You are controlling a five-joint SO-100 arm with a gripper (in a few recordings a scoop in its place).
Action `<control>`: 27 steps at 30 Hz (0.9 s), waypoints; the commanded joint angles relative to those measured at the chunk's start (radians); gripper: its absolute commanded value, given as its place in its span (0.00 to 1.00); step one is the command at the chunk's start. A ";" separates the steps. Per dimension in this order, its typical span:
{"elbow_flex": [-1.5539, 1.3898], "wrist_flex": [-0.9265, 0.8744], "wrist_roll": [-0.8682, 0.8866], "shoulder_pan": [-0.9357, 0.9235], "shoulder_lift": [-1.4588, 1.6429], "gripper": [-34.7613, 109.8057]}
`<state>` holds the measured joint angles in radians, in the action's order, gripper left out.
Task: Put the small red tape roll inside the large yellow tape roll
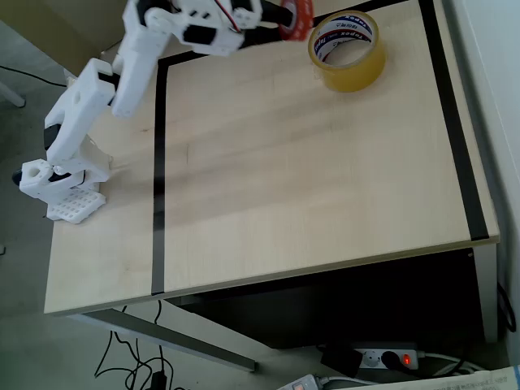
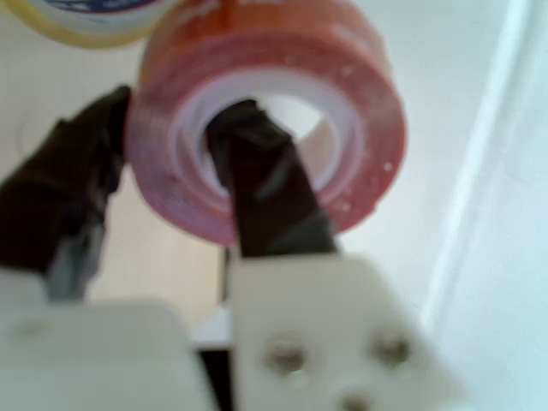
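White SO-100 arm (image 1: 122, 73) reaches from its base at the table's left edge up toward the top of the overhead view. Gripper (image 1: 286, 24) sits at the top edge there, clamped on the small red tape roll (image 1: 297, 18), which is partly cut off by the frame border. In the wrist view the gripper (image 2: 167, 184) has one black finger (image 2: 261, 193) through the roll's pale core and the other black finger on the outside at left, so the ring wall is pinched between them. The small red tape roll (image 2: 274, 111) faces the camera with its hole open, glossy red with a whitish inner ring; it looks lifted off the surface, though the height is hard to judge.

Large yellow tape roll (image 1: 347, 50) lies flat on the light wood table (image 1: 309, 179), near the top right, just to the right of the held red roll in the overhead view; touching or not, cannot tell. White core with red and blue print visible. In the wrist view a sliver of the large yellow tape roll (image 2: 86, 21) shows at upper left, behind the red one.

Black tape lines (image 1: 158, 179) frame the work area. A power strip (image 1: 382, 357) and cables lie on the floor below the table.
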<state>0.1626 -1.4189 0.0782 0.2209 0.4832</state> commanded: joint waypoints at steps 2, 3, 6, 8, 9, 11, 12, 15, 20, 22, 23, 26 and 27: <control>0.078 0.061 0.031 0.031 0.011 0.24; 0.078 0.061 0.031 0.032 0.006 0.26; 0.078 0.057 0.031 0.032 -0.003 0.38; 0.078 0.052 0.029 0.029 -0.005 0.41; 0.078 0.049 0.028 0.028 -0.006 0.42; 0.078 0.043 0.025 0.025 -0.009 0.42; 0.078 0.040 0.025 0.023 -0.011 0.43; 0.078 0.026 0.023 0.020 -0.012 0.43; 0.078 -0.041 -0.003 -0.009 0.012 0.44; 0.078 -0.104 -0.086 -0.034 0.038 0.34; 0.078 -0.141 -0.109 -0.055 0.061 0.27; 0.078 -0.268 -0.153 -0.133 0.176 0.24; 0.078 -0.310 -0.173 -0.152 0.232 0.24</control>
<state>0.1626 -1.6322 -0.0261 0.1227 0.4249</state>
